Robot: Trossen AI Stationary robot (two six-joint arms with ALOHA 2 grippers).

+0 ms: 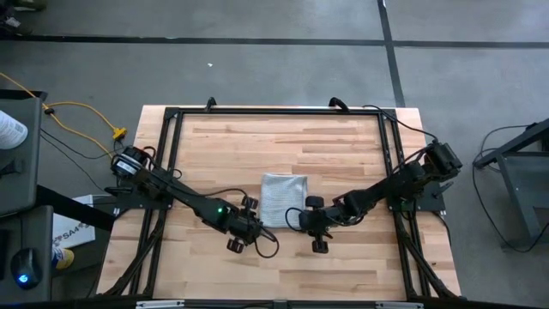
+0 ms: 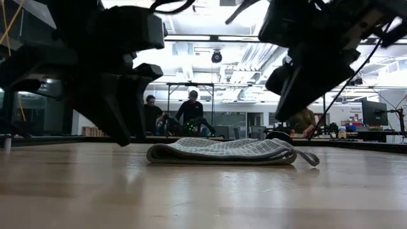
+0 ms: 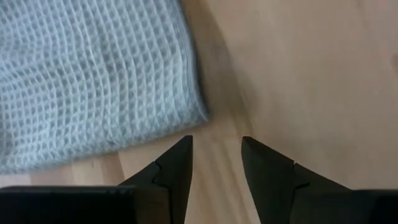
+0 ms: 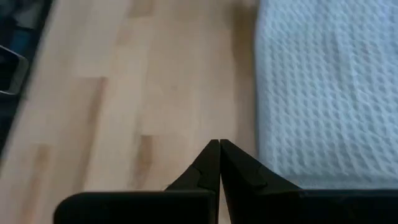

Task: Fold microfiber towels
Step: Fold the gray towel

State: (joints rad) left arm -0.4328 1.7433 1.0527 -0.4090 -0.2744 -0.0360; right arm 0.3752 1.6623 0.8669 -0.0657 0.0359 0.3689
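Two dark arms reaching in from both sides toward the middle, bent at the elbows. Left gripper point(image 1: 250, 225) low and near the front, fingers point(image 3: 177, 165) apart with a clear gap between them, holding nothing. Small green light glowing on the left arm. Right gripper point(image 1: 302, 217) across from it, close by, fingers point(image 4: 217, 163) pressed tight together into one point, holding nothing. Both wrists tipped down, both grippers pointing inward and almost facing each other.

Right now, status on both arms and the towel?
Left end effector open, empty, just off towel corner. Right end effector shut, empty, beside towel's other side. Towel folded, flat on table. Nothing in the way.
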